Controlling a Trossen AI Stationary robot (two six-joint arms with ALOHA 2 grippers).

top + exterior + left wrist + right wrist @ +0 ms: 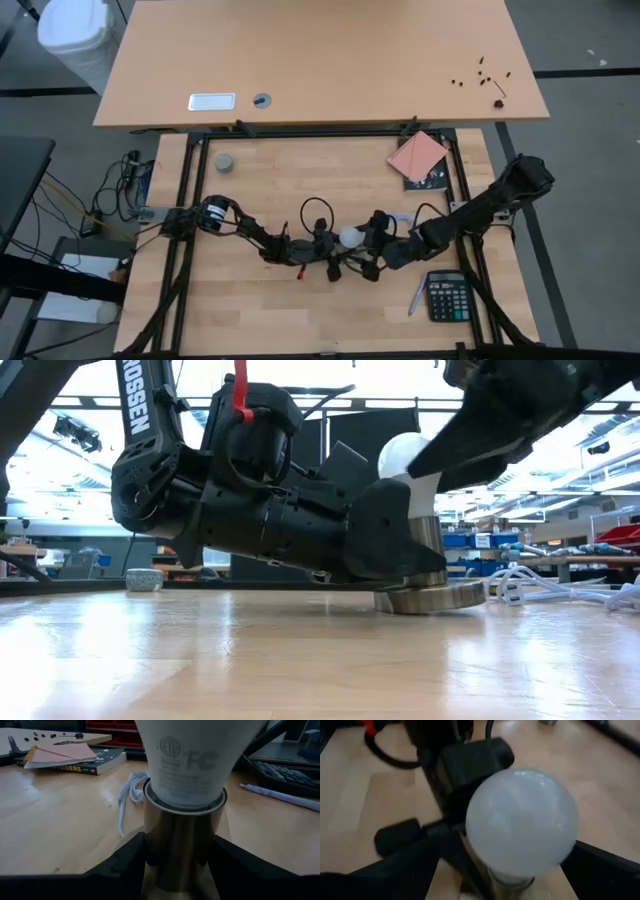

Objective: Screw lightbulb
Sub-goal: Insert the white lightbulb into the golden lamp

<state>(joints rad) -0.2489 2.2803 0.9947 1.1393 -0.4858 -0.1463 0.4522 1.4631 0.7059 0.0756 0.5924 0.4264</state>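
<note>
Lightbulb (190,765) base hidden in socket (182,850) clamped by left jaws; right jaws open

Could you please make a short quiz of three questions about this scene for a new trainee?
1. True or false: the lightbulb sits upright in the metal socket.
2. Which gripper holds the socket by its sides?
A. left gripper
B. right gripper
C. neither
3. Fill in: in the high view, the calculator lies beside a ____.

Key:
1. True. The bulb's neck enters the socket's top.
2. A. The left wrist view shows its dark fingers on both sides of the socket.
3. pen
</note>
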